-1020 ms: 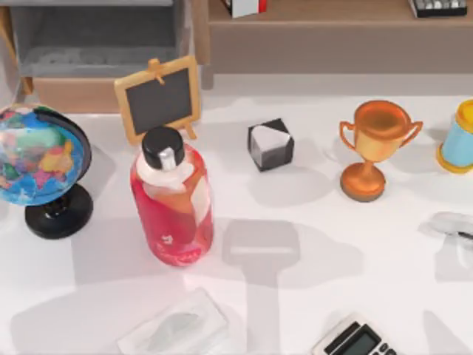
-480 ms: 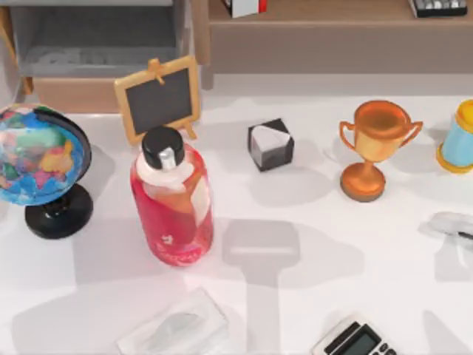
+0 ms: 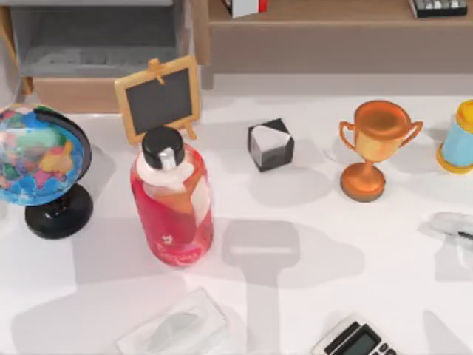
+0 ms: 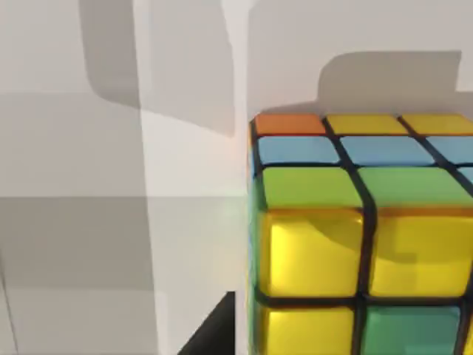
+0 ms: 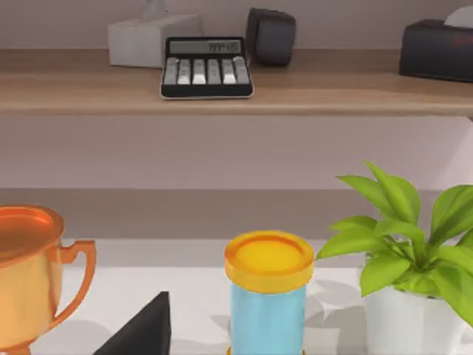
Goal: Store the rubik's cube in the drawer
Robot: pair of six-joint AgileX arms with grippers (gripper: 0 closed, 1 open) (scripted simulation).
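The rubik's cube shows very close in the left wrist view, with yellow, green, blue and orange tiles split by dark lines, against a white surface. A dark part of my left gripper lies just beside the cube's lower corner; whether it holds the cube is unclear. The drawer stands pulled out at the table's back left, with its grey inside and its light-brown front panel facing the table. A dark tip of my right gripper shows between the trophy and the blue jar.
On the table stand a globe, a red bottle, a small chalkboard, a black-and-white cube, a trophy and a blue jar. A tissue pack and a calculator lie at the front. A wooden shelf runs along the back.
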